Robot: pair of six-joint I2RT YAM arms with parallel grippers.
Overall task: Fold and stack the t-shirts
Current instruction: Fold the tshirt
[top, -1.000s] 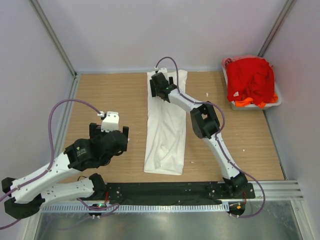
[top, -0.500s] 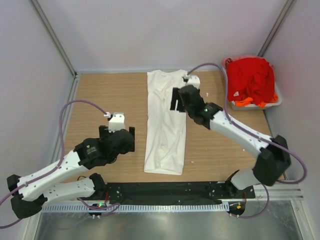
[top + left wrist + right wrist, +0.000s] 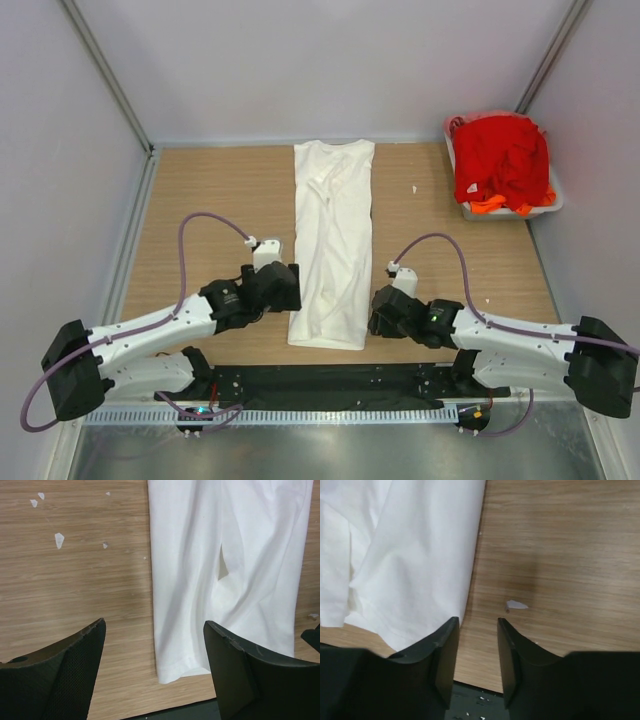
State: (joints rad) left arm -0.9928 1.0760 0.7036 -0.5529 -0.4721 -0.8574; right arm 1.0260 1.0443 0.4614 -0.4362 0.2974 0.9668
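Observation:
A white t-shirt lies folded into a long narrow strip down the middle of the wooden table. Red and orange t-shirts are heaped in a pale tub at the back right. My left gripper hovers low at the strip's near left corner. In the left wrist view it is open wide, with that corner of the white t-shirt between the fingers. My right gripper sits at the near right corner. There the gap is narrow and holds only bare wood, the white t-shirt just left of it.
Small white scraps lie on the wood. A black base strip runs along the table's near edge, close under both grippers. Grey walls close in the left, back and right sides.
My right arm swung back from the shirt's far end to its near right corner and its jaws narrowed. My left arm moved right to the near left corner, jaws slightly less wide.

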